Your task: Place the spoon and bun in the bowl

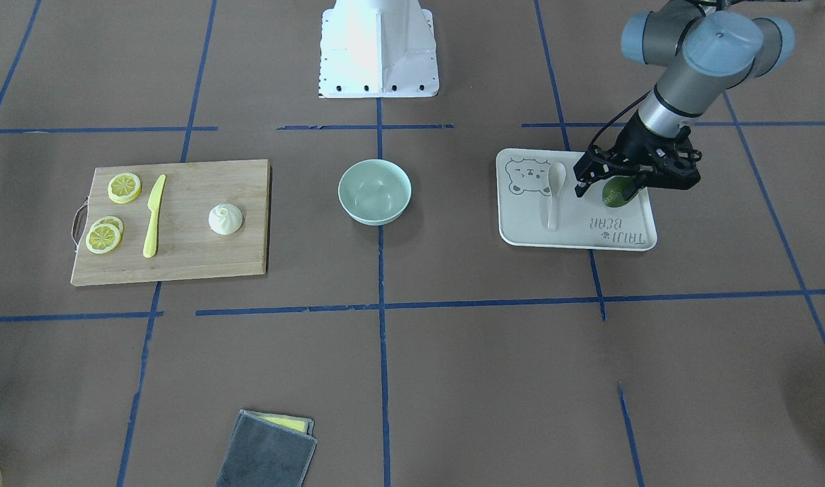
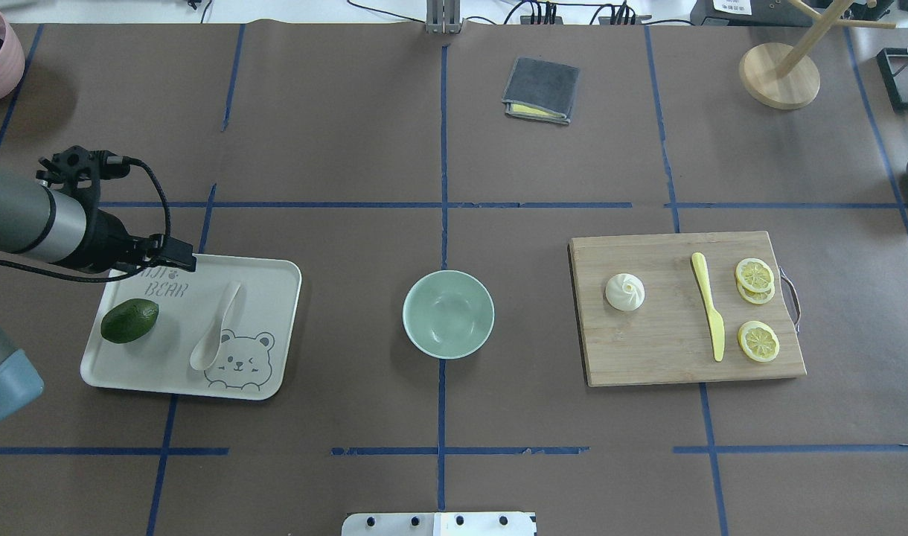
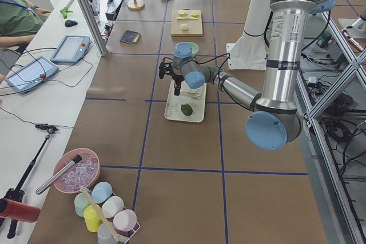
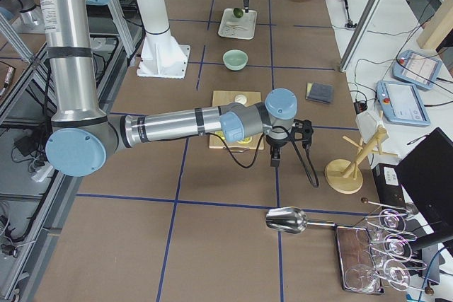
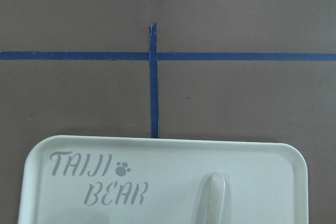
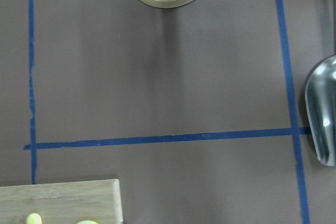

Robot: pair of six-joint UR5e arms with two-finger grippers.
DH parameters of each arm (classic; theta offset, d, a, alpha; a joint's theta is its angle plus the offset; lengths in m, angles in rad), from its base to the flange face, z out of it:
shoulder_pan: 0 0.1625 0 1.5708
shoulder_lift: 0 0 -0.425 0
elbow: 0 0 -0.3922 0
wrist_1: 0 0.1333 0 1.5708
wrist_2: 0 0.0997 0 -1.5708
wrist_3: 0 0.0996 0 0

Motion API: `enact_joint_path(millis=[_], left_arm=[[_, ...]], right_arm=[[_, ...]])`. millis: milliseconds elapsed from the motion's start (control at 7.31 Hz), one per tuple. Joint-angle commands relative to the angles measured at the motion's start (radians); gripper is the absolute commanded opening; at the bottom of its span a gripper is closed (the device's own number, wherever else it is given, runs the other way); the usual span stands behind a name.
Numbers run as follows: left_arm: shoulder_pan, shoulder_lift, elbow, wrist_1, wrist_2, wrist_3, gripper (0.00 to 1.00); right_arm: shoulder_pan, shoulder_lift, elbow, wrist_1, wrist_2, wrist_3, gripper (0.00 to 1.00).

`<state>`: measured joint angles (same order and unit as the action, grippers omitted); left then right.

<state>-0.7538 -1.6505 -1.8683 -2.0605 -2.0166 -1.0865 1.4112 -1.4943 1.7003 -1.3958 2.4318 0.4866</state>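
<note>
The pale spoon (image 1: 554,193) lies on the beige bear-print tray (image 1: 588,238), scoop toward the bear; it also shows in the overhead view (image 2: 216,327) and the left wrist view (image 5: 210,198). The white pleated bun (image 2: 624,291) sits on the wooden cutting board (image 2: 647,350). The mint-green bowl (image 2: 448,313) stands empty at the table's middle. My left gripper (image 1: 632,179) hangs over the tray's far part, beside the spoon's handle; I cannot tell if it is open or shut. My right gripper (image 4: 274,155) hangs beyond the cutting board; I cannot tell its state.
A green avocado (image 2: 129,321) lies on the tray next to the spoon. A yellow knife (image 2: 708,305) and lemon slices (image 2: 758,341) lie on the board. A folded grey cloth (image 2: 541,90), a wooden stand (image 2: 779,74) and a metal scoop (image 6: 323,108) lie farther out.
</note>
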Motion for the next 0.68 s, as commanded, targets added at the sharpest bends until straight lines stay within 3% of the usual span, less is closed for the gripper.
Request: enact_joint_path(millis=[0, 547], left_arm=[[0.071, -0.002, 0.055, -0.055, 0.067, -0.033, 0.94], [0.142, -0.048, 0.095, -0.047, 0.145, -0.033, 0.89]], right_arm=[[-0.078, -0.001, 0.097, 0.001, -0.005, 0.136, 1.0], [-0.115, -0.001, 0.119, 0.0, -0.005, 0.138, 1.0]])
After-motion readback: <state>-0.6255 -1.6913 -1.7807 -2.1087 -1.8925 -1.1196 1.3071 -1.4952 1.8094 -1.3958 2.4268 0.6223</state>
